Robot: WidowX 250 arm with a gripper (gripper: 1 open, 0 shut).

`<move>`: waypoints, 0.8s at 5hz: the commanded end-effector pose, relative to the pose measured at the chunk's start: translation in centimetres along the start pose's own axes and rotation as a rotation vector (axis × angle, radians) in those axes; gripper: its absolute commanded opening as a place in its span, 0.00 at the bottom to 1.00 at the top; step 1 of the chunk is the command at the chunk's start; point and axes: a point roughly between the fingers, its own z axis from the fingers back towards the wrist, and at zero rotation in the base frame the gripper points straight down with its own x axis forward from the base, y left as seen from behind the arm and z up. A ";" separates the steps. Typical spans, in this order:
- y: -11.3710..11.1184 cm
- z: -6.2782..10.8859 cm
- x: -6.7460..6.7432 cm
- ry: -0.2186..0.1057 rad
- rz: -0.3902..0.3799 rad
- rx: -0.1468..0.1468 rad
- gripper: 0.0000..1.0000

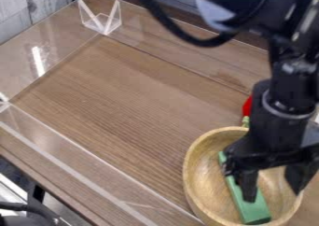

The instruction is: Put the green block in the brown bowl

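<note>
Where the view's lower right corner begins, the brown bowl [200,178] sits on the wooden table [118,113], its rim close to the bottom edge of the camera view. Inside it lies the green block [251,207], slanting from upper left to lower right, its lower end near the front wall. The black gripper [259,188] hangs over the bowl's right-hand part, jaws spread wide, with nothing that I can see held between them. Bare bowl floor shows to the left of the block, between it and the curved wall. Left of the bowl the tabletop runs bare and broad up to a clear strip [93,164] along the table's near-left side. A transparent bracket-like piece [101,18] stands at the far left, well apart from the bowl. Dark cables [28,209] lie at the lower left corner, beyond the strip.

The gripper body covers the bowl's back right rim and part of its inside. One finger comes down over the block's middle; whether it touches, I cannot tell. A red object [247,106] peeks out behind the arm [237,7], mostly hidden. The arm is cut off by the top and right edges.
</note>
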 end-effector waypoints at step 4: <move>-1.3 1.0 -0.1 -0.011 -0.096 -0.012 1.00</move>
